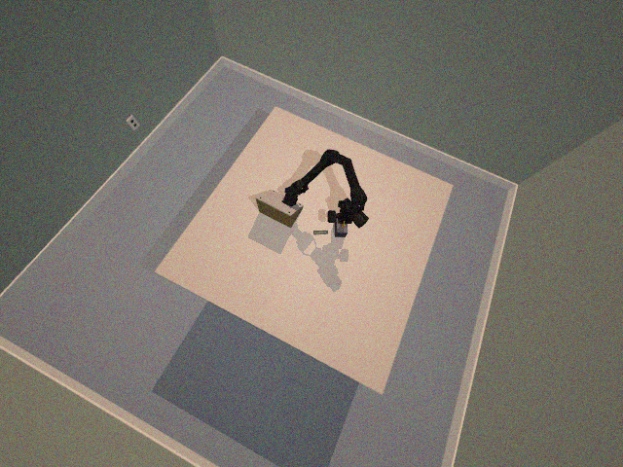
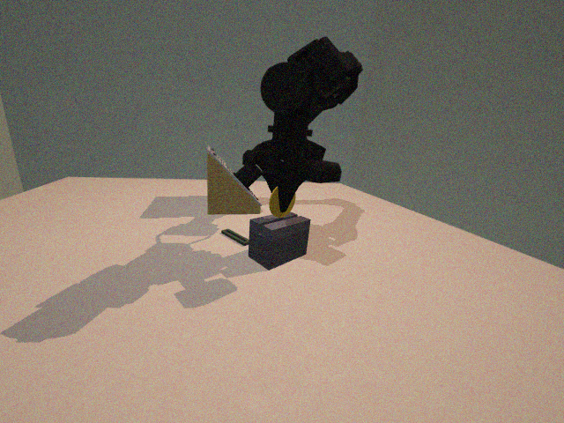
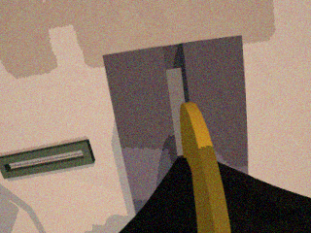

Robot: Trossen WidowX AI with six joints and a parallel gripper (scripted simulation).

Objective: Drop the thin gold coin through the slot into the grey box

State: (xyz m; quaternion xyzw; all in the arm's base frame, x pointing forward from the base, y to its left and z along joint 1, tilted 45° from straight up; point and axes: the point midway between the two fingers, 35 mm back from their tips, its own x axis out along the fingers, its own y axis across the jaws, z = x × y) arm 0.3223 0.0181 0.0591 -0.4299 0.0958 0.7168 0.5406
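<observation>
My gripper [image 2: 283, 209] [image 3: 190, 167] is shut on the gold coin [image 2: 274, 205] [image 3: 190, 127], which stands upright on edge between the fingertips. The coin is over the lid of the grey box [image 2: 278, 243] [image 3: 146, 112], its lower edge at or just above the lid in the exterior view. In the wrist view the coin's far end is close to the line of the dark slot [image 3: 185, 73]; whether its lower edge is in the slot is hidden. The box also shows under the gripper in the top view [image 1: 341, 232]. The dark-green holder [image 1: 320, 232] [image 2: 233, 236] [image 3: 46, 159] lies empty beside the box.
The arm's wedge-shaped base [image 1: 274, 213] [image 2: 227, 193] stands on the pale table top [image 1: 281, 302] [image 2: 341, 341], behind the holder and box in the exterior view. The arm's shadow falls across the table and partly over the box.
</observation>
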